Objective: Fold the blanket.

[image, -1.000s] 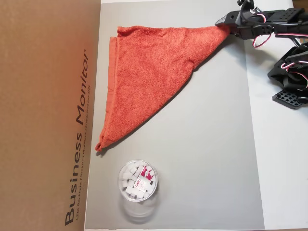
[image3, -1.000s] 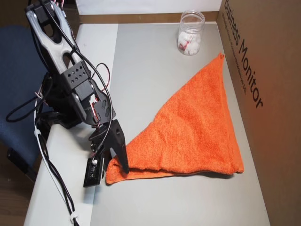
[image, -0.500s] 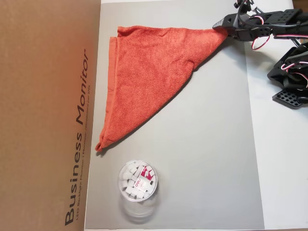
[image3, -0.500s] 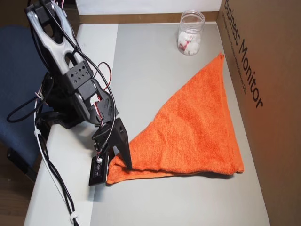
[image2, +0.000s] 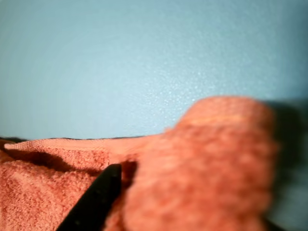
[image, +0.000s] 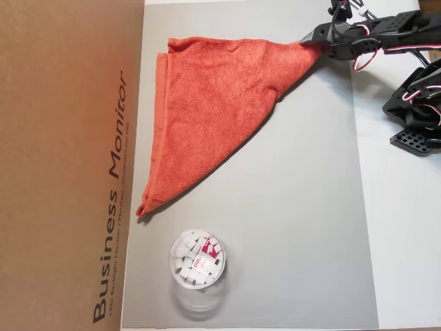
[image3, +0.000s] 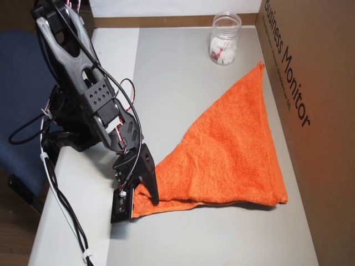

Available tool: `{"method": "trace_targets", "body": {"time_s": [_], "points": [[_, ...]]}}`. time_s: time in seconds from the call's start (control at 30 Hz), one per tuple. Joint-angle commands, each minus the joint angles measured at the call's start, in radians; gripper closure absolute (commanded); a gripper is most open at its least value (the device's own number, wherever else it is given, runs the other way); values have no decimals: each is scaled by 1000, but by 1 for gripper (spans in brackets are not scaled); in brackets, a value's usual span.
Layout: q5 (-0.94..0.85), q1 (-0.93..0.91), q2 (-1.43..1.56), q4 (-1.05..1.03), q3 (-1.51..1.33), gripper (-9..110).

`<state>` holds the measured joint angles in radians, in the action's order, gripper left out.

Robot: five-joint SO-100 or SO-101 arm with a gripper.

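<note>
The orange-red blanket (image: 213, 110) lies on the grey mat (image: 296, 227) folded into a triangle, its long straight edge along the cardboard box. In both overhead views my gripper (image: 310, 43) (image3: 140, 195) sits at the triangle's tip nearest the arm, shut on that corner of the blanket (image3: 233, 149). One black finger lies on top of the cloth and the other jaw is under the edge. The wrist view shows a black finger (image2: 91, 202) pressed into the bunched terry cloth (image2: 192, 183), with the hem running behind it.
A round clear container (image: 197, 261) (image3: 224, 40) of white pieces stands on the mat beyond the blanket's far tip. A brown "Business Monitor" cardboard box (image: 69, 165) (image3: 310, 111) borders the mat. The arm's base (image: 417, 103) and cables sit on the white table, beside a blue chair (image3: 22, 83).
The gripper has slid further onto the blanket's corner, leftward in one overhead view and down-right in the other. The corner has bunched a little; the blanket's other parts stay put.
</note>
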<state>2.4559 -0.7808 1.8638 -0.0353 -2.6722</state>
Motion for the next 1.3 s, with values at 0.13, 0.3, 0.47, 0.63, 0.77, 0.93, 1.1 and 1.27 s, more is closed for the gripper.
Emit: {"method": "trace_targets", "body": {"time_s": [0.13, 0.3, 0.47, 0.63, 0.77, 0.93, 1.1, 1.27], "points": [[-74, 12, 12, -6, 12, 102], [-212, -5, 23, -8, 12, 102], [-342, -29, 127, -8, -44, 102], [-428, -63, 290, -6, -147, 102], [-445, -74, 402, -6, -198, 102], [-446, -74, 534, -6, -222, 102], [-529, -74, 638, -6, -225, 102], [-552, -61, 707, 3, -206, 102]]}}
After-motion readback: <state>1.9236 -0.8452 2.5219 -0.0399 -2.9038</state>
